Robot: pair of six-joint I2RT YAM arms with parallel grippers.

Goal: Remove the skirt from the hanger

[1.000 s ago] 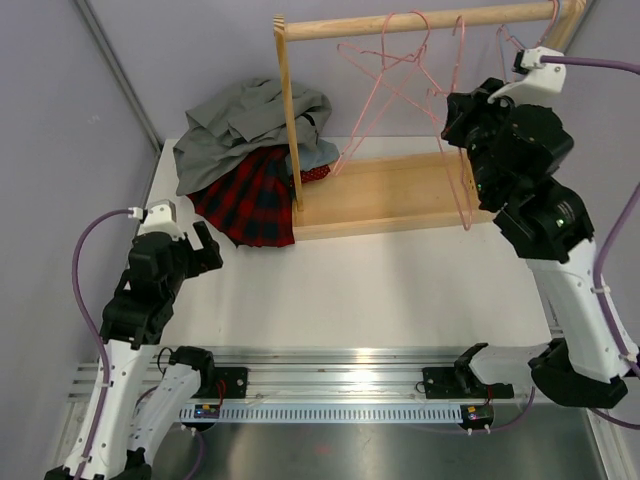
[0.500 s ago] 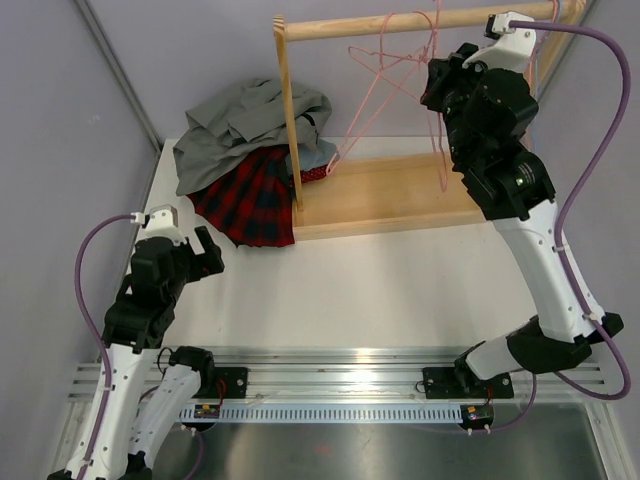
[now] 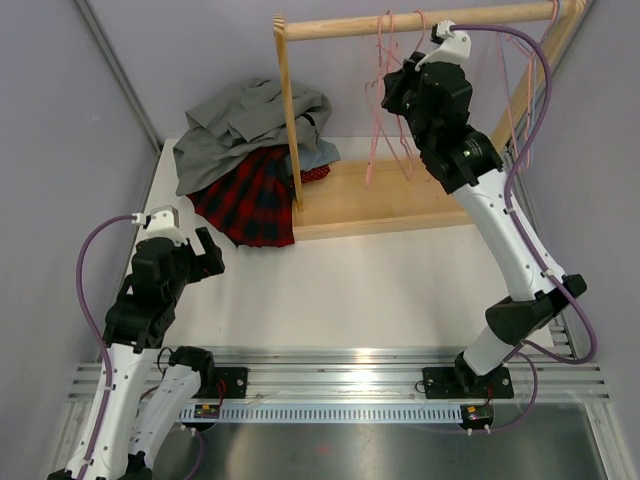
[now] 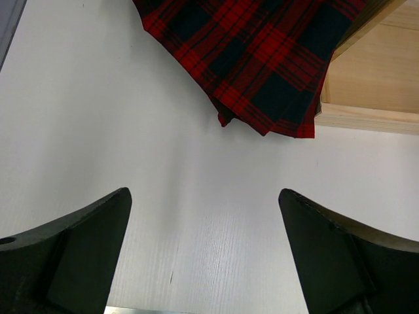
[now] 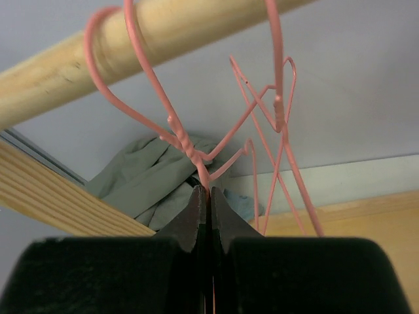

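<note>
the right hand (image 5: 209, 196), clamped on the bare hanger (image 5: 186, 148), has swung left along the rail (image 3: 340, 24); the skirt (image 3: 250, 200) lies free at frame left, left hand (image 4: 204, 203) wide open, empty.

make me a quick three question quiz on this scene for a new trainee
1. True or false: the skirt hangs from the rail.
2. Pick one: the right tool is A) open above the table, B) shut on a pink hanger, C) shut on the skirt.
3. Fill in: the left tool is ___, with nothing in it.
Key: 1 false, it lies on the table; 2 B; 3 open.
</note>
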